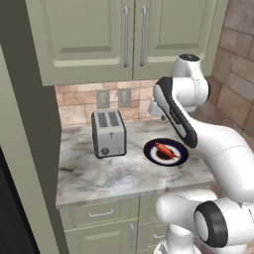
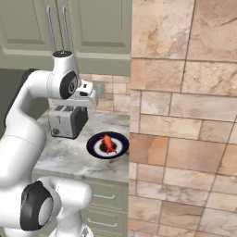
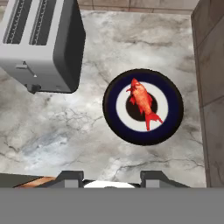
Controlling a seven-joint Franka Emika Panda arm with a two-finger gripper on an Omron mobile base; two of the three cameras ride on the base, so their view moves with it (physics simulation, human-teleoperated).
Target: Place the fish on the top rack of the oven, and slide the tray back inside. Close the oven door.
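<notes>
While the fingers (image 3: pixel 112 176) hang high above the marble worktop (image 3: pixel 65 131), spread apart and holding nothing, the fish (image 3: pixel 142 102) lies below and ahead of them on the round dark plate (image 3: pixel 173 124), its long axis running diagonally across the plate beside the toaster (image 3: pixel 43 43).

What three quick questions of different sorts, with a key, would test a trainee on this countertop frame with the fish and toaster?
1. True or false: the fish lies directly on the marble counter.
2. Multiple choice: the toaster stands a) on the plate, b) beside the plate and apart from it, c) leaning against the stone wall.
3. Fill in: in the hand view the gripper is above the counter, holding ______.

Key:
1. False; it lies on the round plate, across its centre.
2. b
3. Nothing; its fingertips sit apart with no object between them, and the fish is on the plate.
</notes>
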